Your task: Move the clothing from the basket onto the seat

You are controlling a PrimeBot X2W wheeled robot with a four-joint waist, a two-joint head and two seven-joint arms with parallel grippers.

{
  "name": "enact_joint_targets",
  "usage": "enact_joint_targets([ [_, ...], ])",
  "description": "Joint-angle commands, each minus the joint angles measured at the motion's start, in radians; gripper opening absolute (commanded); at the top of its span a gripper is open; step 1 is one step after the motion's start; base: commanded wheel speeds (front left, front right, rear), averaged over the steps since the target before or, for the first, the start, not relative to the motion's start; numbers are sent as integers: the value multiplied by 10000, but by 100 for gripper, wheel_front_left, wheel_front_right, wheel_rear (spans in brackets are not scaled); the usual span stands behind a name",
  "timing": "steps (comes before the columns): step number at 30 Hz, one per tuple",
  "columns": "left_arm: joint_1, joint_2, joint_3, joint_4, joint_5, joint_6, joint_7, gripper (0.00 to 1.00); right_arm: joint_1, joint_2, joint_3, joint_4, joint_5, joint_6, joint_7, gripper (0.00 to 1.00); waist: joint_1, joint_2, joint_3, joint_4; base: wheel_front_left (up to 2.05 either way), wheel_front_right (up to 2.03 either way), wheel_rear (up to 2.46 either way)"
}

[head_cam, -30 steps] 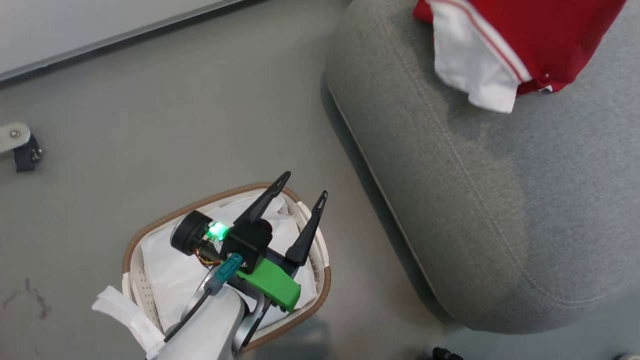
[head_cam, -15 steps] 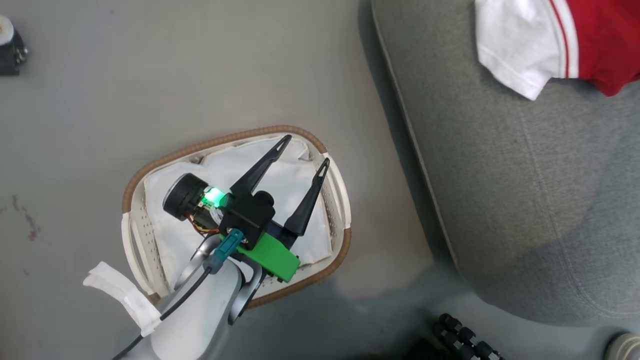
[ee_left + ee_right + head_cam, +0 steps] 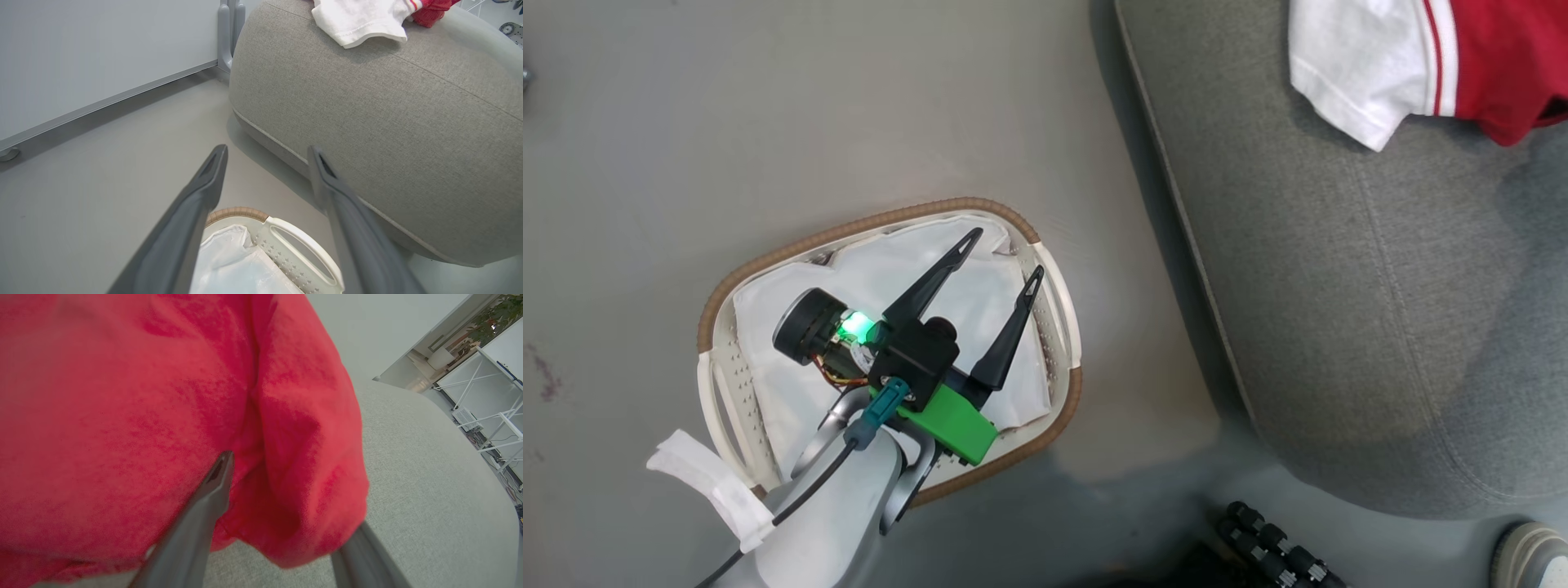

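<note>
The basket (image 3: pixel 866 224) stands on the floor with only its white liner (image 3: pixel 882 269) inside. My left gripper (image 3: pixel 1006 251) hovers open over it, holding nothing; its fingers (image 3: pixel 267 150) point past the basket rim (image 3: pixel 237 211) toward the seat (image 3: pixel 388 122). The red and white clothing (image 3: pixel 1503 57) lies on the grey seat (image 3: pixel 1339 286) at the upper right, a white sleeve (image 3: pixel 355 20) hanging toward the edge. In the right wrist view, red clothing (image 3: pixel 143 396) bulges close to my right gripper (image 3: pixel 292 490). Its jaws stand wide apart with a loose fold between them, over the seat (image 3: pixel 429 477).
A shoe tip (image 3: pixel 1531 555) and a black ribbed part (image 3: pixel 1274 547) show at the bottom right. A pale movable panel with a gap beneath it stands behind the seat. White metal frames (image 3: pixel 490 416) stand far beyond the seat.
The head camera has swung, so the basket sits higher and whole in view and the seat has shifted. My left gripper keeps its open pose over the basket.
</note>
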State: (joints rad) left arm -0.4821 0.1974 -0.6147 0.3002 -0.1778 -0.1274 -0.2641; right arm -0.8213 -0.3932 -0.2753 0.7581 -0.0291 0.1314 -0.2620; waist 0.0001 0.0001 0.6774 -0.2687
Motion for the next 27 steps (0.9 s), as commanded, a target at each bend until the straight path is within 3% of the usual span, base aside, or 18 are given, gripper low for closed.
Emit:
enact_joint_targets([
  [1,104,48,-4,31,-44,37,-4,100,320,120,-40,-150,-61,-14,-36,100,-1,-1,-253,-252,0,0,0],
  [7,228,-41,-51,71,-195,33,-4,100,1399,503,-110,-863,95,-14,-32,100,-1,-1,-838,-602,0,0,0],
  [15,475,-282,171,59,-449,23,-4,100,2167,211,-282,-1497,-104,-14,-31,100,-1,-1,-1713,-688,0,0,0],
  [27,1004,-852,1209,-185,-695,42,-5,100,1580,302,715,-2652,-315,-14,-31,100,-1,-1,-3307,398,0,0,0],
])
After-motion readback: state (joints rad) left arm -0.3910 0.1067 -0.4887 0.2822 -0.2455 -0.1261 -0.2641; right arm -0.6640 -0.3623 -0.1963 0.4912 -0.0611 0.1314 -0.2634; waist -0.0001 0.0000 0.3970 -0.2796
